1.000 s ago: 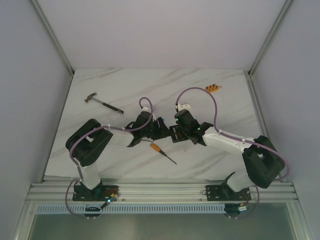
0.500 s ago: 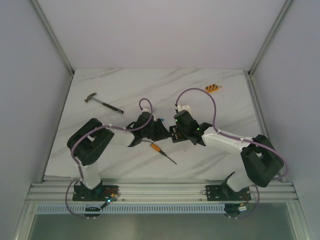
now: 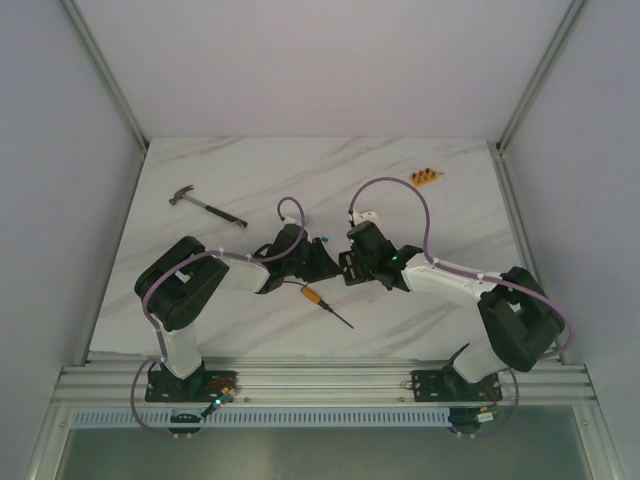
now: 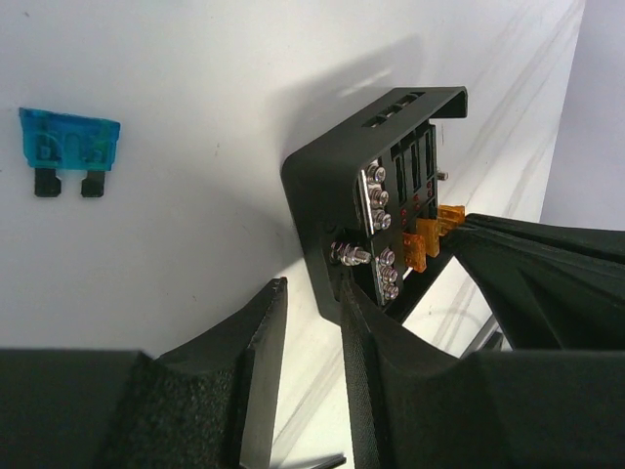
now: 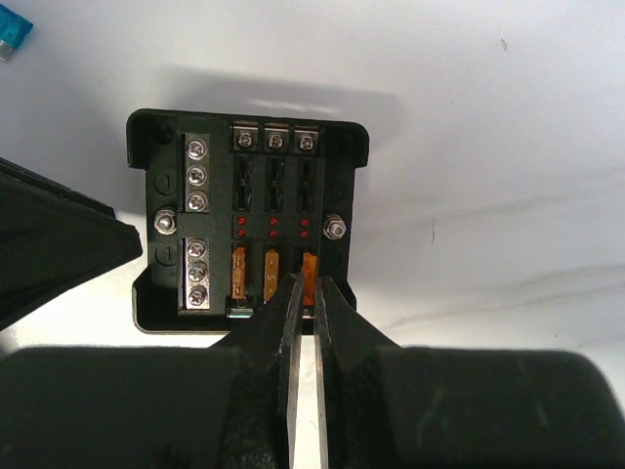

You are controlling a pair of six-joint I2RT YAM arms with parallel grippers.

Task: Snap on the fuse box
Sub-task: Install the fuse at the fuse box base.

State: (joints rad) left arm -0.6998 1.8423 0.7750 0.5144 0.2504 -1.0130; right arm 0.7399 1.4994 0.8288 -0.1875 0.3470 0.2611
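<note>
**Both my grippers at the fuse box**

My right gripper [image 5: 309,289] is closed down to a thin slit. Its tips sit on the near edge of the fuse box [image 5: 156,147], right at the end of the orange fuse [image 5: 311,268] on the box's right side. That fuse's end meets the slit, but I cannot tell whether I really pinch it or only touch it.

My left gripper [image 4: 312,290] is partly open, and a corner of the fuse box and bare table [image 3: 450,220] show in the gap between my fingers. The tip of one finger is against the box's lower corner on its left side; the other finger is clear of it.

The fuse box lies flat on the table between my two grippers, open face up. Three orange fuses stand in a row on its near side, with three dark slots on the far side. A column of silver screw terminals [image 5: 197,176] runs down its left side.

A loose blue fuse [image 4: 68,143] lies on the table near the box, to its far left. A screwdriver [image 3: 326,306] with an orange handle lies a little nearer my bases than the box. A hammer [image 3: 206,206] is well apart from the box, left and farther back. A small orange block [image 3: 428,177] sits well beyond the box, to its right.
</note>
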